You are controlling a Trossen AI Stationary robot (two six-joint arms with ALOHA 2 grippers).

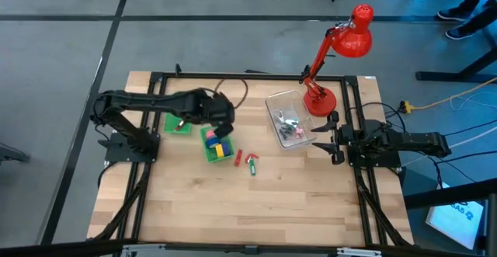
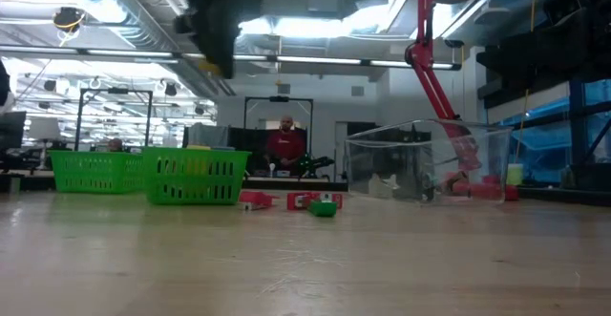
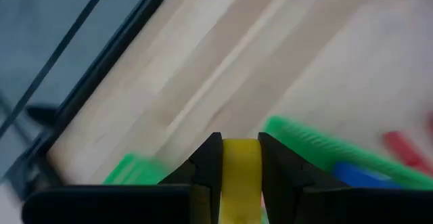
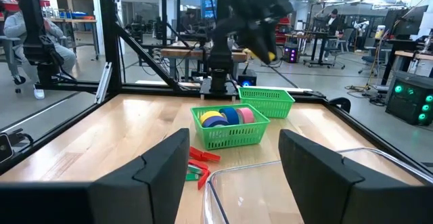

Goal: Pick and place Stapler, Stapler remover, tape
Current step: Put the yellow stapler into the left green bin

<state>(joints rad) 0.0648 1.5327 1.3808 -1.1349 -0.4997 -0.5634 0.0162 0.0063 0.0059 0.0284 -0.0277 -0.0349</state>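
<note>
My left gripper (image 3: 240, 143) is shut on a yellow tape roll (image 3: 241, 173) and hangs in the air over the two green bins; the right wrist view shows the roll (image 4: 264, 53) well above them. The nearer bin (image 1: 217, 145) stands on the table and holds yellow, blue and pink tape rolls (image 4: 230, 117). Small red and green pieces (image 1: 245, 161) lie on the wood right of that bin; I cannot tell which is the stapler or the stapler remover. My right gripper (image 4: 233, 163) waits open at the table's right edge, nothing between its fingers. My left gripper pinches the yellow tape roll between its two fingers, one on each flat side, so the roll's yellow outer band (image 3: 241, 158) shows between them. The fingers slant downward from the table's left. The roll is lifted clear, above the bins.
A second green bin (image 1: 177, 125) stands left of the first. A clear plastic container (image 1: 291, 119) with several small items sits right of centre, and a red desk lamp (image 1: 320, 100) stands behind it. Bare wood (image 1: 256, 210) fills the near half of the table.
</note>
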